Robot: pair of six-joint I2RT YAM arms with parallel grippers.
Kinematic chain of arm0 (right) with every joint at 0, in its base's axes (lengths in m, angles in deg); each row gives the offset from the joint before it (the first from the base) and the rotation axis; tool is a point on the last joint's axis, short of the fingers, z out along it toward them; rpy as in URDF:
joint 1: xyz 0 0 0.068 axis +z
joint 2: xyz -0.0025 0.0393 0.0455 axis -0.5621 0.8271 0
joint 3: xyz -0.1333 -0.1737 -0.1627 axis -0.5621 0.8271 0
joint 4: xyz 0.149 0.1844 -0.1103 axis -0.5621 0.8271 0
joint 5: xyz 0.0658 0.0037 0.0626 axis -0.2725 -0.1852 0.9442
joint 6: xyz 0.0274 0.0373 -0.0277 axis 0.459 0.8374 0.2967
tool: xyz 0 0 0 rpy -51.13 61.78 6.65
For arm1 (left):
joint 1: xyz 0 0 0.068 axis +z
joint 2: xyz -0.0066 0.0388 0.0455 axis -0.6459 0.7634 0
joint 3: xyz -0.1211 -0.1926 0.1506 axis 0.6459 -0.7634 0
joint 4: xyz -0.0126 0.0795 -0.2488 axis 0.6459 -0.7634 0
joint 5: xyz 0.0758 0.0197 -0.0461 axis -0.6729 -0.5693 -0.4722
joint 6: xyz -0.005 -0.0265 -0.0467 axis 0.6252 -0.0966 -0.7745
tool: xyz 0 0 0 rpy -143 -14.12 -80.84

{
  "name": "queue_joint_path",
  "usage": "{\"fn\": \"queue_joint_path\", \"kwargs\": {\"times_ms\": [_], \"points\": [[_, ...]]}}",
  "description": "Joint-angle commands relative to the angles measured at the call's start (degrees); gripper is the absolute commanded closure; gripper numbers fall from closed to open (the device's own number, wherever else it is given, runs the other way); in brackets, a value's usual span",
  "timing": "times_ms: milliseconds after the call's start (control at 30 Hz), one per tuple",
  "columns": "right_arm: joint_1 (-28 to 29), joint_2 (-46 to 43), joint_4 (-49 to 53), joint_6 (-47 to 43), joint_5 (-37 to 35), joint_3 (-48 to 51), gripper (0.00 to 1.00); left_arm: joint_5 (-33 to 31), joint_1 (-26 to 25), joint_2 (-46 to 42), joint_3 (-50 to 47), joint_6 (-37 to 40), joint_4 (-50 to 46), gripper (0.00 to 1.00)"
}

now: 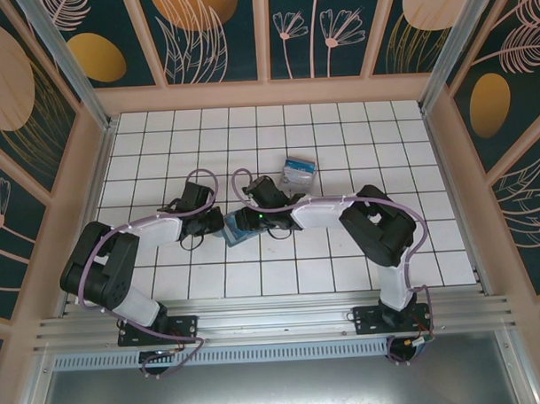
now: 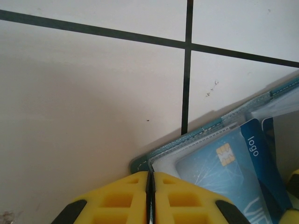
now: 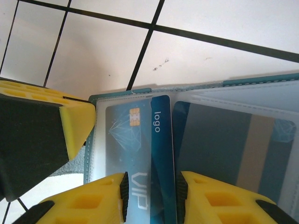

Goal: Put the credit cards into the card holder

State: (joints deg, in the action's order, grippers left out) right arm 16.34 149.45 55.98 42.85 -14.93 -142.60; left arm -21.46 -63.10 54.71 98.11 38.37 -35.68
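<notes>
Card holder (image 3: pixel 219 93) lies open on the white tiled worktop (image 1: pixel 343 253), near the middle, between the two arms. It has a teal rim and clear sleeves inside.

Blue credit card (image 3: pixel 135 154) with a chip, "logo" and "VIP" print sits in the holder's left half. Its top part looks hazy, so it is probably under the clear sleeve, though the view is too close to be sure. Second credit card (image 3: pixel 233 149), grey-blue with a beige stripe, sits in the right half under the plastic, just beside the first card.

Left end effector (image 2: pixel 150 196): yellow fingers pressed together, only a thin dark seam between them. They are at the holder's far-left corner and appear to be pinching the cover edge there. In the right wrist view the same end effector overlaps the holder's left rim.

Right end effector (image 3: pixel 152 196): fingers spread part way, standing over the blue card. The card's dark blue strip shows in the gap, and the pads are not closed on it.

Clear tray (image 1: pixel 298 173) stands farther back on the worktop, apart from the holder. Something whitish and blue is inside, too small to tell what.
</notes>
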Motion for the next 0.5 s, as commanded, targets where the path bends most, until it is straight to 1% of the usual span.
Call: {"fn": "queue_joint_path", "kwargs": {"times_ms": [0,333,467], "points": [[-1.21,-1.78,-0.50,0.64,3.06,1.09,0.65,1.69,-0.42,0.69,-1.15,-0.44,-1.52,0.87],[-0.20,0.05,1.35,-0.12,3.50,-0.56,0.74,1.82,-0.42,0.86,-1.26,-0.44,-1.30,0.87],[0.75,0.93,3.27,-1.05,3.58,-2.05,0.75,2.01,-0.42,0.95,-1.12,-0.54,-1.21,0.87]]}}
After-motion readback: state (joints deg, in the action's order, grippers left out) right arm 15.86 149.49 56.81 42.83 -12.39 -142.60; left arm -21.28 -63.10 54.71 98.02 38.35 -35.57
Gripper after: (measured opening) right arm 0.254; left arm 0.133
